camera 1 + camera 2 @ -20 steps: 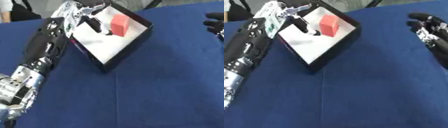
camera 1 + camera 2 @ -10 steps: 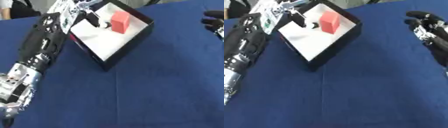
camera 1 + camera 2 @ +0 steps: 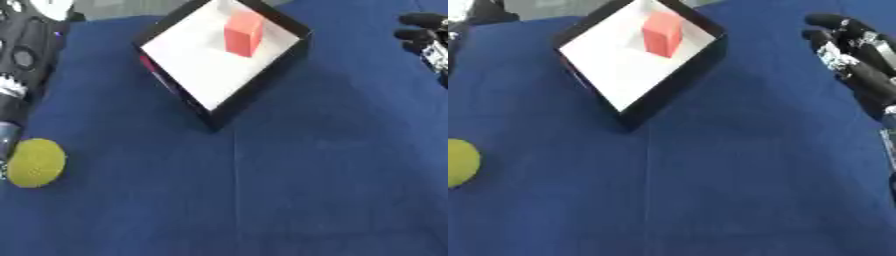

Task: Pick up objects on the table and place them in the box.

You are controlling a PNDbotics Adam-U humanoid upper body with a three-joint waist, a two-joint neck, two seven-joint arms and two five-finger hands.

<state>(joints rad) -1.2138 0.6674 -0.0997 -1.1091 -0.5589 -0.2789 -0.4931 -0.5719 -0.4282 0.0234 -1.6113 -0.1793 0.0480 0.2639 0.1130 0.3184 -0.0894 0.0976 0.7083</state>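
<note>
Left eye view. I see the table [image 3: 289,190] covered in dark blue cloth. The box [image 3: 262,75], black-walled with a white floor, sits at the top centre, turned so that one corner points toward me. A red block [image 3: 242,33] stands upright inside it, on the white floor near the far corner. A yellow-green round object [image 3: 33,162] lies on the cloth at the left edge, well apart from the box. My left arm [image 3: 22,55] runs down the left edge, black with silver joints; the left hand itself falls outside the view, so I report nothing on its fingers. My right hand [image 3: 422,37] shows at the upper right edge; only dark fingertips are visible here, and it holds nothing.

Right eye view. The box [image 3: 677,75] appears shifted left, with the red block [image 3: 661,33] in the same compartment position, upright and not touching the near walls. The yellow-green round object [image 3: 460,162] is cut off by the left edge. My right hand [image 3: 855,52] shows more fully at the upper right: fingers extended and relaxed, pointing up and to the left, apart from the box and above the cloth. It grips nothing. Whether it touches the table I cannot tell.
</note>
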